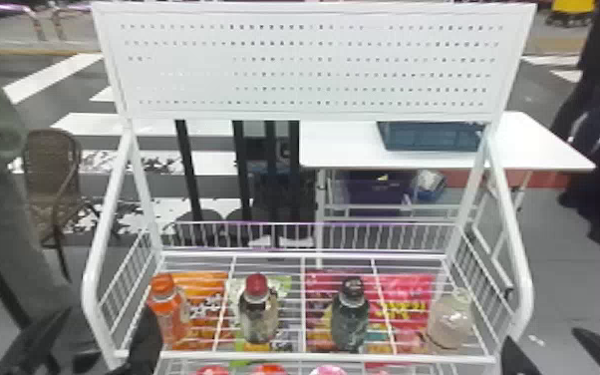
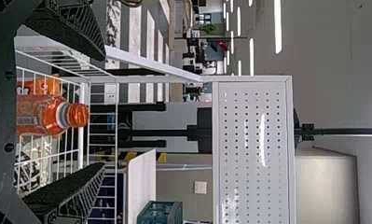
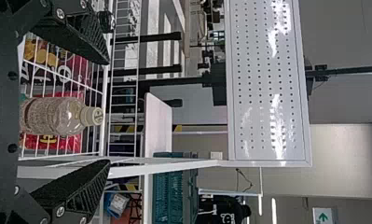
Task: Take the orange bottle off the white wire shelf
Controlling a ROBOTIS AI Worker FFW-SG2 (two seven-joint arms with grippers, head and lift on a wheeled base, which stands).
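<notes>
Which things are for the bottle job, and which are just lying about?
For the job:
- orange bottle
- white wire shelf
- left gripper, open

Just about:
- red-capped bottle
- black-capped bottle
- pale-capped bottle
- right gripper, open
- teal crate
- chair

shelf (image 1: 314, 357) white; panel (image 1: 314, 65) white, dotted in rows; orange bottle (image 1: 170, 321), cap (image 1: 163, 284) orange; next, dark bottle (image 1: 258, 321), red cap (image 1: 256, 284); dark green bottle (image 1: 350, 324), black cap (image 1: 353, 285); beige bottle (image 1: 451, 321), cream cap (image 3: 91, 116); crate (image 1: 428, 139) teal; table (image 1: 339, 147) white; chair (image 1: 50, 164) brown; road (image 1: 77, 94) dark grey, white-striped
</notes>
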